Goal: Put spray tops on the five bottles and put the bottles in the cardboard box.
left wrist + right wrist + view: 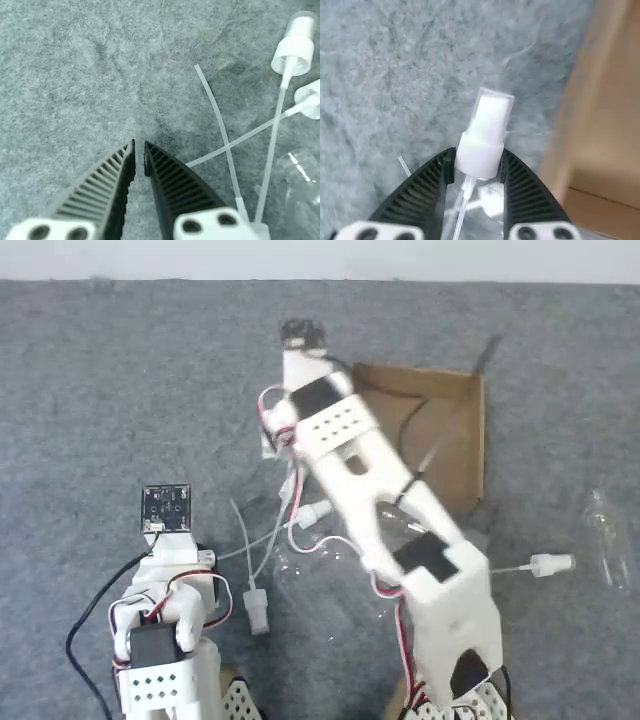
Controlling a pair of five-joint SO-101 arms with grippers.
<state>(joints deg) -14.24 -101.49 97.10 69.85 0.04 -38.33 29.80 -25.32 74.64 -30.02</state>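
Spray top [485, 130] sits pinched by its white collar in the right claw [479, 154], one ribbed finger on each side. Its long axis runs straight out from the claw, the capped nozzle end leading. Its thin dip tube trails back between the fingers. The right wrist view gives this grip up close, over grey felt, with the cardboard box [605, 125] just beside it.

The high view adds the layout. The right arm [440, 580] stretches from the near right edge to the far left corner of the cardboard box [440, 440], which lies open on the counter [120, 390].

Three loose tops lie on the felt:
- One [258, 615] is near the left arm [165, 640], its tube pointing far.
- A second [315, 512] is beside the right arm, its tube running left and near.
- A third [550, 564] is well to the right, its tube pointing left.

A clear bottle [608, 540] lies beyond that third top, its long axis near to far.

The left wrist view shows the left claw [139, 146] with its tips pressed almost together, a thin slit between them and nothing in it. Two white tops [295, 47] lie ahead of it, their tubes crossing.
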